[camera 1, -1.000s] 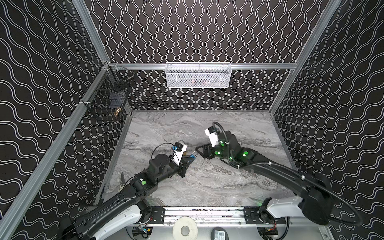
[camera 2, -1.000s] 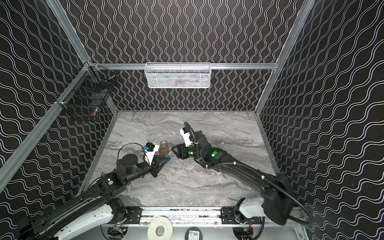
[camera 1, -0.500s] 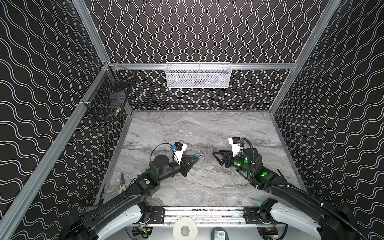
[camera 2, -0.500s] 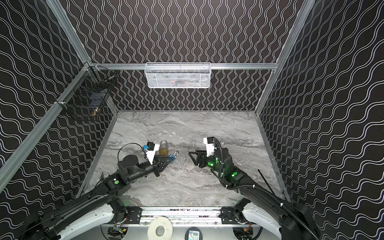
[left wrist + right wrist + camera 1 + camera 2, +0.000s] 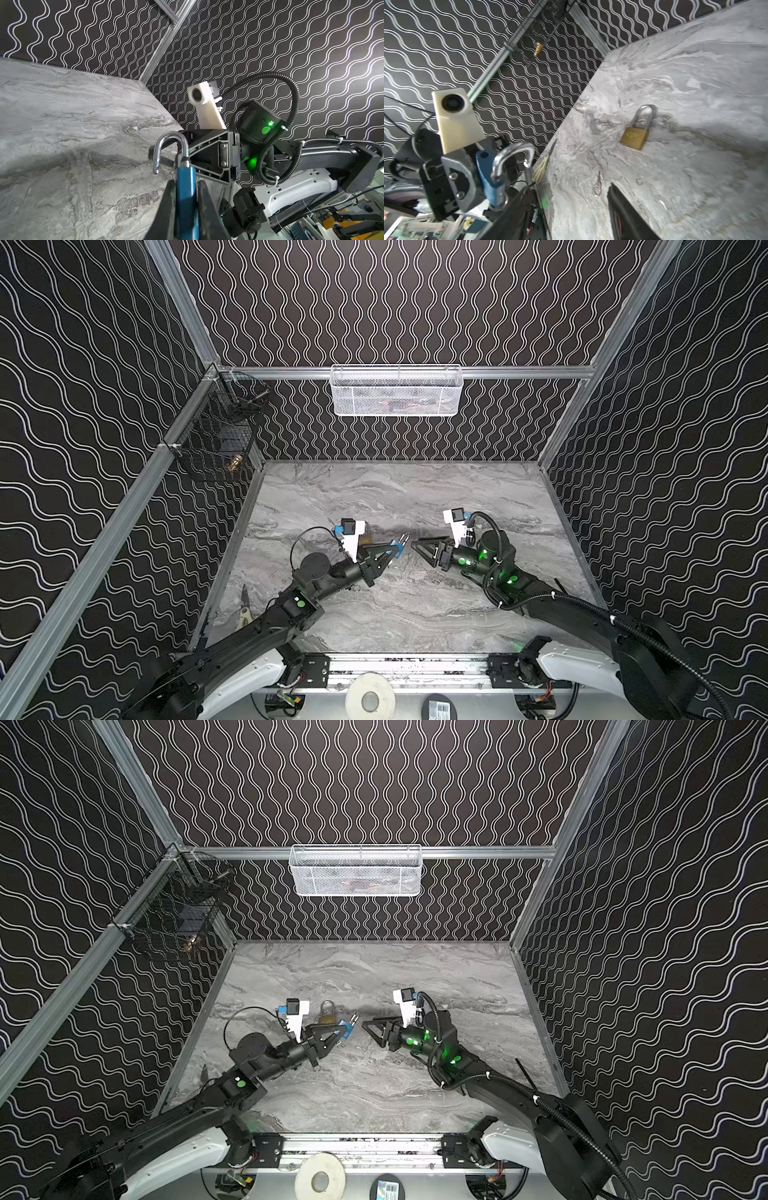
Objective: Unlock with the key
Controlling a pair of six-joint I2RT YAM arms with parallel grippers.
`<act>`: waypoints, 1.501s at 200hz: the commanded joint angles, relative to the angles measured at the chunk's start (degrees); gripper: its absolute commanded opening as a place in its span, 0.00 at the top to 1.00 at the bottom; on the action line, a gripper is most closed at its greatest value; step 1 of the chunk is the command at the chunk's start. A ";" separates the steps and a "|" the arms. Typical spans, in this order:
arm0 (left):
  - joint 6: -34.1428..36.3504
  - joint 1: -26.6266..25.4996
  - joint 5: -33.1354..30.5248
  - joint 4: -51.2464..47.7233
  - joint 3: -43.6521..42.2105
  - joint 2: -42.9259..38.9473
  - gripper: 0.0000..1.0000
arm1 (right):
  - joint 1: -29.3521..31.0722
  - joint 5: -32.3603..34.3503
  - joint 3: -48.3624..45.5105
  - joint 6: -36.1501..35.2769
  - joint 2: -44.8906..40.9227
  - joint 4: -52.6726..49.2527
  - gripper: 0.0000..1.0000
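Observation:
My left gripper is shut on the body of a blue padlock, held above the table. Its silver shackle stands swung open with one end free. A round silver piece shows at the lock's underside; I cannot tell whether it is the key. A small key-like metal piece with a ring lies on the table beneath. My right gripper faces the lock a short way to its right, open and empty.
A brass padlock lies shut on the marble table just behind the left gripper. A cream-handled tool lies by the left wall. A black wire basket and a white mesh basket hang on the walls.
My right gripper drew back to the right, away from the blue padlock, and has since come back in toward it. The left gripper has kept its hold and barely moved.

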 commanded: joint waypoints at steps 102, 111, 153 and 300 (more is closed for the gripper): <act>-3.37 0.21 1.34 11.64 -0.67 3.93 1.00 | 0.21 -6.69 0.98 5.68 4.80 14.94 0.41; -3.20 0.28 1.18 11.21 -0.67 3.64 1.00 | 0.21 -6.62 1.22 5.65 4.89 14.87 0.41; -1.89 0.55 0.19 9.33 -0.86 2.65 1.00 | 0.25 -7.74 0.88 5.61 4.73 15.86 0.41; -7.13 4.38 4.55 13.37 -2.00 1.76 1.00 | 0.21 -7.52 0.10 5.78 6.21 19.65 0.40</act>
